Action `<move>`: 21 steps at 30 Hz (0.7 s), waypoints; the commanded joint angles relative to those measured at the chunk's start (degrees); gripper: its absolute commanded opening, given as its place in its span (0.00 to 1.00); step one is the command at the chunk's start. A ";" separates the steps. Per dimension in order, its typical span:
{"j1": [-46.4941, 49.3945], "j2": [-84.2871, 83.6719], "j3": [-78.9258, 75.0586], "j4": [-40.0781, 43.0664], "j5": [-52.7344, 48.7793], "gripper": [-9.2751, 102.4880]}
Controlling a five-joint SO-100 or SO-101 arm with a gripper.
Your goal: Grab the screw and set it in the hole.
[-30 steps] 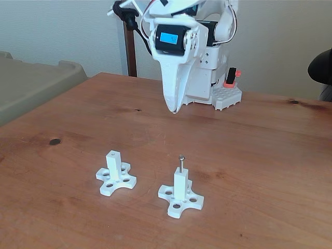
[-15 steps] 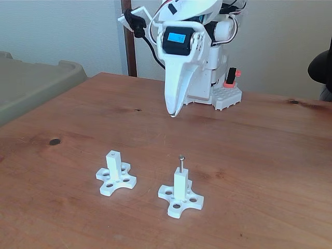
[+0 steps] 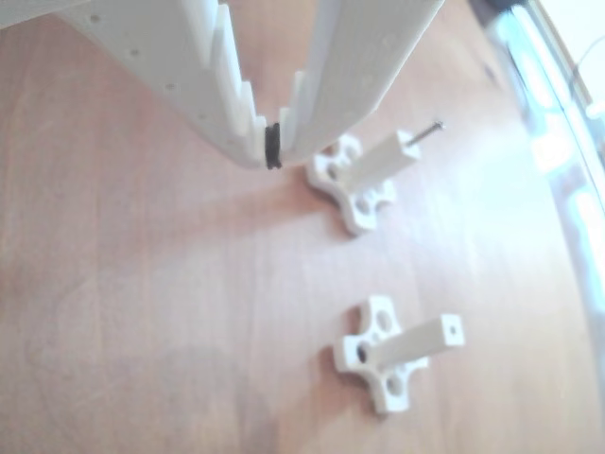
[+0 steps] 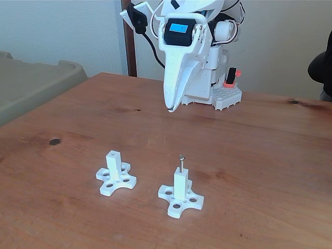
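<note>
Wooden tabletop (image 4: 259, 155), reddish-brown, bearing a dark knot (image 4: 54, 141) near its left edge in the fixed view. Left of centre toward the front edge: white plastic post (image 4: 114, 162) on a cross-shaped four-lobed base, upright, its square tip face pierced by an unfilled hole (image 4: 113, 153); the same post (image 3: 416, 342) lies lower in the other view, tip opening (image 3: 456, 331) visible. Just beside it to the right, nearer the front edge: second white post (image 4: 180, 185) of like form, upright, with the screw (image 4: 181, 162) standing in its tip, shank partly sunk, rounded head uppermost; in the other view this post (image 3: 383, 159) sits upper centre with the screw (image 3: 424, 131) projecting from its end. Above and behind both posts, well apart from them and toward the back edge: white gripper (image 4: 171, 108), pointing down, fingers pressed together and gripping nothing; in the other view the gripper (image 3: 272, 151) shows toothed inner faces meeting at a black tip pad. Right of it: white arm base with a red-and-black part (image 4: 231, 77).
</note>
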State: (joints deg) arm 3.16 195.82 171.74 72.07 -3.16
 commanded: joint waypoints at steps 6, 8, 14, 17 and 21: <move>0.53 2.90 0.09 3.60 0.09 0.04; 0.53 2.90 0.09 3.60 0.18 0.04; 0.79 2.90 0.09 3.60 0.53 0.04; 0.88 2.90 0.09 3.60 0.53 0.04; 0.88 2.90 0.09 3.60 0.53 0.04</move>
State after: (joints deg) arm 4.04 197.58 172.00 72.25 -3.16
